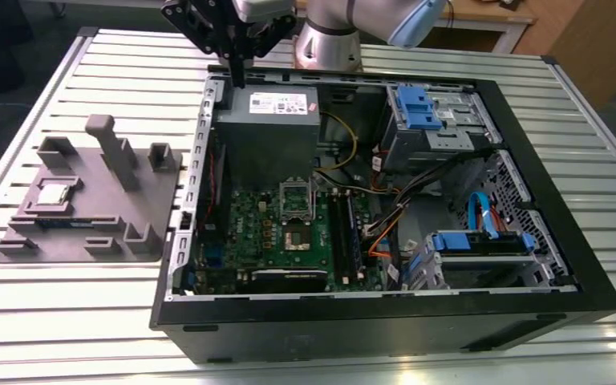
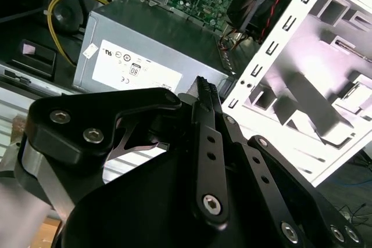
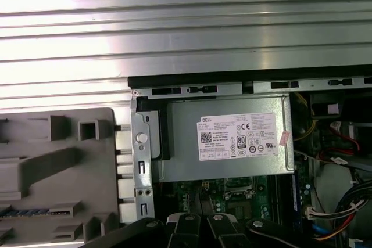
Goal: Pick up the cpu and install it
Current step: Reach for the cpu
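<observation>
**At rest in its tray (image 1: 142,204) the cpu (image 1: 54,193); closed and empty the gripper (image 1: 238,76)**

Found the cpu lying flat in a shallow pocket of the grey moulded tray, silver top up. Touched by nothing. Noted a narrow blue-and-green strip (image 1: 64,223) in the neighbouring slot, just beside the chip. Placed the tray on the slatted metal table (image 1: 73,305), at the exterior view's left of the open computer case (image 1: 394,329) and close against its side.

Placed the gripper well apart from the cpu, up at the far rim of the case, over a corner of the grey power-supply box (image 1: 265,132) with its white label. Read it as closed: in the second wrist view, both black fingers (image 2: 210,143) meeting at the tips (image 2: 204,82), with nothing gripped between them.

Looking down in the first wrist view, made out the power-supply box (image 3: 232,161) set just inside the case rim, the tray (image 3: 58,166) outside it, and bare table slats (image 3: 174,27) beyond.

Inside the case, noted 1 green motherboard (image 1: 249,220) next to the power-supply box, with a square metal-framed socket (image 1: 295,218) near its middle. Can tell that the socket's cover stands open. Counted 2 blue drive brackets (image 1: 420,104) (image 1: 480,241) toward the exterior view's right, with yellow, orange and black cables running between them and the board
</observation>
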`<action>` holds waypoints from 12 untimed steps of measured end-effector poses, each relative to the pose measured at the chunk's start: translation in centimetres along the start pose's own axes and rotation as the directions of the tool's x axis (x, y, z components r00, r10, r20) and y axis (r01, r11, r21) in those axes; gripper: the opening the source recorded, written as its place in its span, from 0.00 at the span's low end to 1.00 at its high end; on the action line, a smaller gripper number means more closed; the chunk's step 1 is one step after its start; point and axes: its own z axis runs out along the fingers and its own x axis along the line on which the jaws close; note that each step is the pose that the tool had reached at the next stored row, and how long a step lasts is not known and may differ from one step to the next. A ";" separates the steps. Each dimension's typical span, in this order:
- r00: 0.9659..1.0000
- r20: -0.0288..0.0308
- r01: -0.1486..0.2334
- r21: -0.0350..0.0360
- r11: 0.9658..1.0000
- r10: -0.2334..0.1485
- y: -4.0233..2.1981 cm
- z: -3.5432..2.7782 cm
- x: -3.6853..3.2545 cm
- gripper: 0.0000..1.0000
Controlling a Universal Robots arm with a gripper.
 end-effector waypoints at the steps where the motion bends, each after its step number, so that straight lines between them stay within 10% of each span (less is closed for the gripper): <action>1: 1.000 0.000 0.000 0.000 1.000 0.000 0.00 0.00 0.08 0.11; 12: 1.000 0.000 0.000 0.000 1.000 0.000 -0.06 -0.01 0.82 0.11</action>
